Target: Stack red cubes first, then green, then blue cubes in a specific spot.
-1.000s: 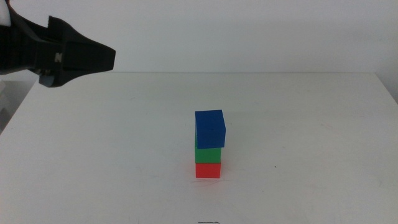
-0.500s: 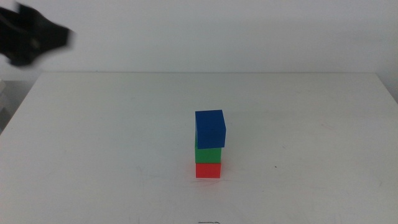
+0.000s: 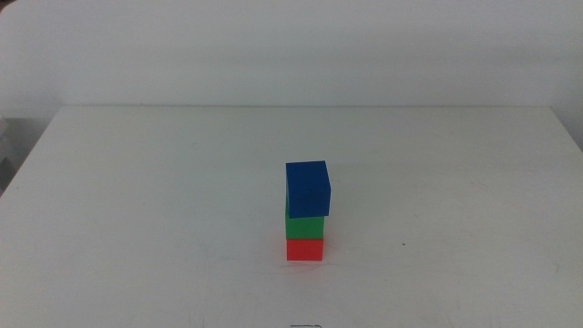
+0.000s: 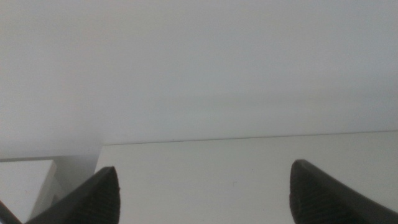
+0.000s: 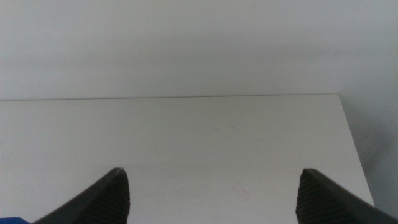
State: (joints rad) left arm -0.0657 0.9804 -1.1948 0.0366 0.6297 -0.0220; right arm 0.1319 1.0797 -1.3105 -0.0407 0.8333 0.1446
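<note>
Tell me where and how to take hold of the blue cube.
Grip the blue cube by its two opposite side faces, coming straight down from above. It sits on top of the green cube and red cube, slightly offset, so a sideways approach risks toppling the stack.

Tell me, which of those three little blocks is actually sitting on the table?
The red block. It is the bottom of the stack and rests on the white table; the green block sits on it, and the blue block tops the pile, slightly askew.

A plain white worktop (image 3: 164,200) carries a single red cube (image 3: 305,250) near its centre, the only thing resting directly on the surface, beneath two stacked cubes.
</note>
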